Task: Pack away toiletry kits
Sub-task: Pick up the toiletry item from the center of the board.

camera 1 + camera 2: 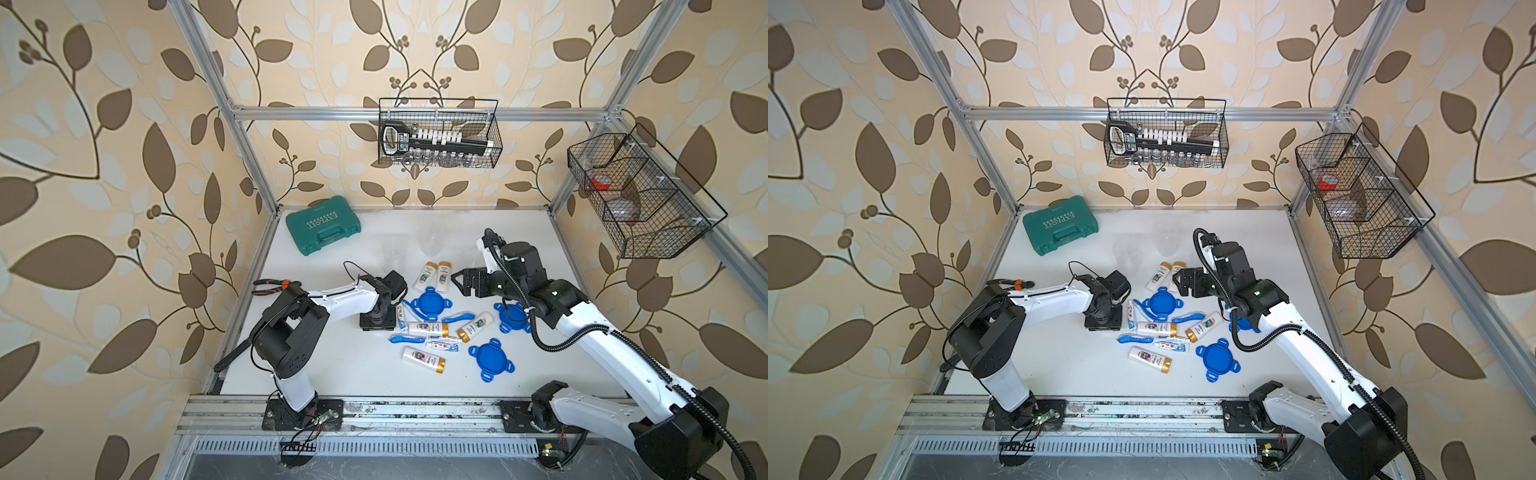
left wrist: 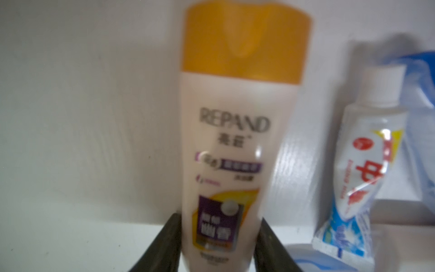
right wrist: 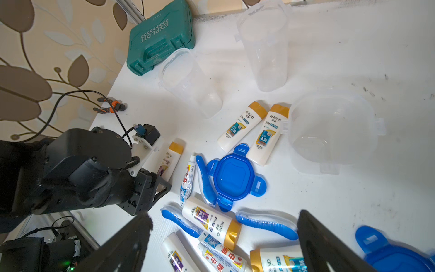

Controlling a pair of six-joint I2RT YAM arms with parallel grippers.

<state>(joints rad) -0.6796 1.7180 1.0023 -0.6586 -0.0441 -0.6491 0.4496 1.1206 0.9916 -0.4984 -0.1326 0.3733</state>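
In both top views the kit lies loose in the middle of the white desk [image 1: 374, 374]: small white bottles [image 1: 424, 360] with gold caps, blue toothbrushes [image 1: 405, 339] in clear wrap, little toothpaste tubes [image 1: 444, 345] and three blue four-tab lids [image 1: 491, 360]; the left arm points straight down at the heap's left edge, and the right arm hangs over its far side; a green tool case [image 1: 1060, 224] sits in the far left corner.

From the left wrist, the left fingers [image 2: 169, 240] sit against both sides of a gold-capped bottle [image 2: 235, 141] near its base, gripping it; the bottle is blurred, cream-white, lettered REPAND, with a purple panel low down; one tube lies just beside it.

From the right wrist, the right fingers [image 3: 131, 245] are spread wide with nothing between them, above the heap; three clear jars [image 3: 334, 131], lidless, are on the desk beyond the bottles; the gripped bottle lies flat on the desk at the left arm's wrist.
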